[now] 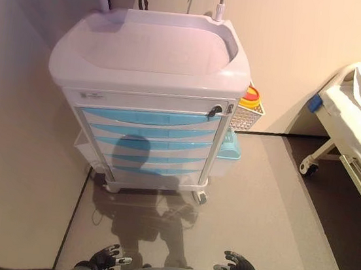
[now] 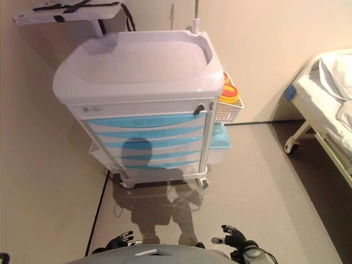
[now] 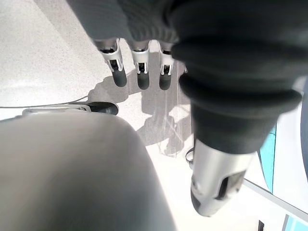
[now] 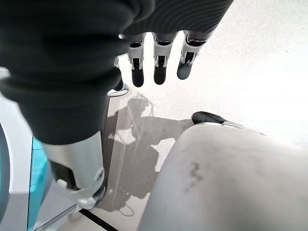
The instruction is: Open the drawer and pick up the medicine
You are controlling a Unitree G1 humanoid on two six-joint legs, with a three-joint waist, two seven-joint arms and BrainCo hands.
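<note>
A grey floor (image 1: 270, 205) carries a white cart (image 1: 152, 72) on castors, standing against the wall. Its blue drawers (image 1: 147, 137) are all closed, and its recessed top tray (image 1: 152, 42) is bare. A wire basket (image 1: 245, 116) hangs on the cart's right side with a yellow container (image 1: 252, 99) in it. To the right, a bed (image 1: 360, 117) stands on a darker strip of floor, one castor (image 1: 308, 167) showing.

Head stereo pair looking down at cart (image 1: 152, 72), wrist cameras facing floor (image 4: 260, 57)
</note>
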